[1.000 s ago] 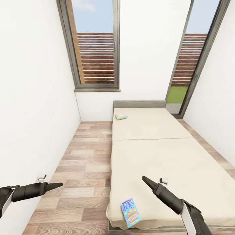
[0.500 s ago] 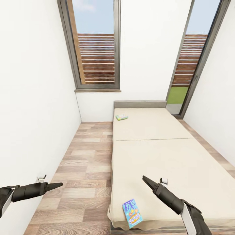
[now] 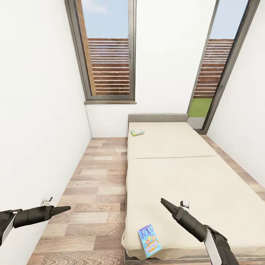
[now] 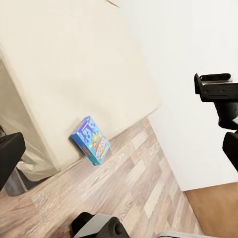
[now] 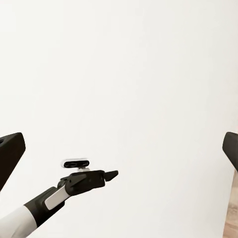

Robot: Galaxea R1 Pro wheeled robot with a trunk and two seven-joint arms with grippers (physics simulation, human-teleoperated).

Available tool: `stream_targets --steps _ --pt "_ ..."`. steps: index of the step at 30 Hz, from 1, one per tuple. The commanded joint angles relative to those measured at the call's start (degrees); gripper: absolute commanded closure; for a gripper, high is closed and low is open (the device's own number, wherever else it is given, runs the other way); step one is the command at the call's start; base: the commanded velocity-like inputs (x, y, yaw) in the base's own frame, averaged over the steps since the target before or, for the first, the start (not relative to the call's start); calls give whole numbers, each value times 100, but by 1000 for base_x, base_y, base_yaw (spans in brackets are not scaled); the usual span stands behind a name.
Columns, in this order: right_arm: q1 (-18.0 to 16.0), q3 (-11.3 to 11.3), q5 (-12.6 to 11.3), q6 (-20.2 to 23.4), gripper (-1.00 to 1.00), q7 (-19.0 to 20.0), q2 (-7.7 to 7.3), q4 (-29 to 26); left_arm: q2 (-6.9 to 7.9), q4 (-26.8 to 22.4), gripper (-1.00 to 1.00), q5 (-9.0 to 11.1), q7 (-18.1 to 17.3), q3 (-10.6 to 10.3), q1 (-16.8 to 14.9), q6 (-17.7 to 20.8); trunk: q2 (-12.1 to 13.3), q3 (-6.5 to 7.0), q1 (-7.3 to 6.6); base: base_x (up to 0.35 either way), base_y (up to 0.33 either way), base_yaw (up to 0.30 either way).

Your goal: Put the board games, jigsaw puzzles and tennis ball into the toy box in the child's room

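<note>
Two board games lie on the beige bed (image 3: 176, 176). A blue box (image 3: 149, 241) rests at the bed's near left corner and also shows in the left wrist view (image 4: 90, 140). A small green and yellow box (image 3: 137, 132) lies at the far left corner by the headboard. My left gripper (image 3: 65, 209) hovers over the wooden floor left of the bed, fingers (image 4: 10, 158) spread wide, nothing held. My right gripper (image 3: 164, 202) hangs above the bed just right of the blue box, fingers (image 5: 7, 153) also apart and empty. The table, toy box, puzzles and tennis ball are out of view.
A strip of wooden floor (image 3: 95, 184) runs between the white left wall (image 3: 36, 129) and the bed. A window (image 3: 108, 55) and a glass door (image 3: 213, 73) stand in the far wall. The right wrist view faces the white wall and my left arm (image 5: 74, 186).
The whole picture has shifted slightly, so the camera moved a little. Both arms keep the same pose and the boxes lie where they were.
</note>
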Motion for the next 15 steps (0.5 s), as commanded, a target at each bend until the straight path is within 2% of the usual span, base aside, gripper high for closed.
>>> stream_targets --steps 1,5,7,11,15 --pt "-4 -15 -3 50 -100 15 5 3 1 0 -100 -3 -22 3 -2 61 -4 -6 0 0 14 0" --pt "-4 -13 1 45 -100 13 5 18 4 0 -100 -5 -22 5 -3 64 -4 -6 0 0 7 0" --pt "23 -79 25 -21 -100 -52 71 83 -43 -9 -100 5 -22 71 -6 129 -4 -6 0 0 0 0" --pt "8 -207 23 -150 -100 -181 189 212 -52 -9 -100 5 -22 61 -6 258 -4 -6 0 0 0 0" --pt "-3 -177 11 -279 -100 -309 175 308 -58 -9 -100 1 -22 56 -6 294 -44 -24 22 0 0 0"
